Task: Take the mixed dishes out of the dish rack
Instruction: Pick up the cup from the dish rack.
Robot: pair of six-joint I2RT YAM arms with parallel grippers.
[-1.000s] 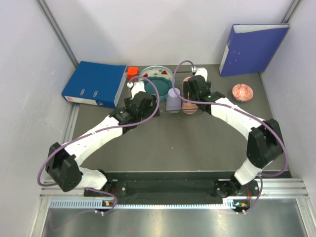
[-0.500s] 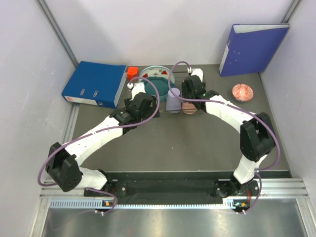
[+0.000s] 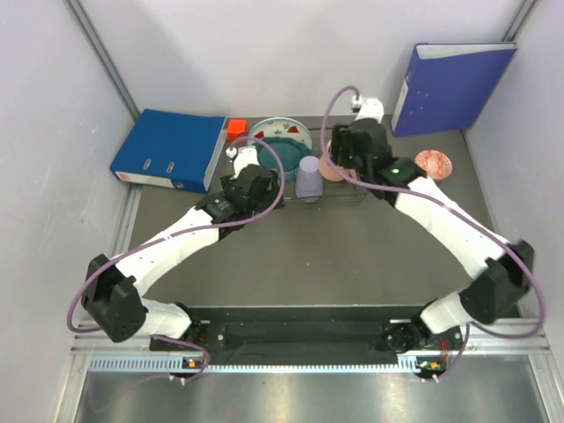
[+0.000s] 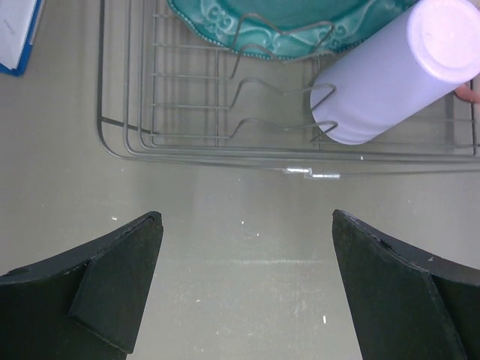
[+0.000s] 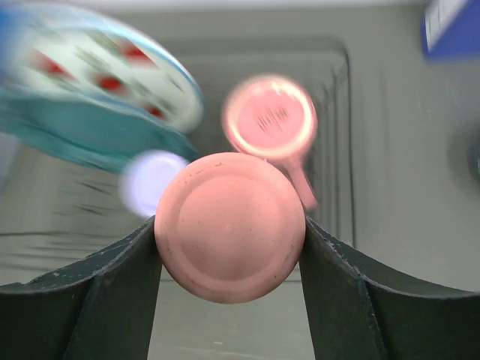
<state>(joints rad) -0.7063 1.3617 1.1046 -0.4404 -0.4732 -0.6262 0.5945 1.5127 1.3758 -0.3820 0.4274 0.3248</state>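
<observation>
The dish rack [image 3: 356, 196] of thin dark wire stands at the back of the table. It holds the teal scalloped plate [image 3: 280, 150], the white watermelon plate [image 3: 280, 129] and the lavender cup [image 3: 308, 176]. My right gripper [image 5: 229, 225] is shut on a salmon-pink cup [image 5: 229, 229], held bottom-first above the rack [image 5: 337, 150]. A second salmon-pink cup [image 5: 270, 120] with a handle sits below it in the rack. My left gripper [image 4: 247, 285] is open and empty over the table, just in front of the rack's left front edge [image 4: 187, 146]. The pink patterned bowl [image 3: 433, 164] sits on the table at the right.
A blue binder [image 3: 170, 148] lies flat at the back left, with a small red cube [image 3: 236, 128] beside it. Another blue binder [image 3: 454, 86] stands upright at the back right. White walls close in both sides.
My right gripper has risen, lifting the salmon-pink cup out of the rack. The left arm has not moved.
</observation>
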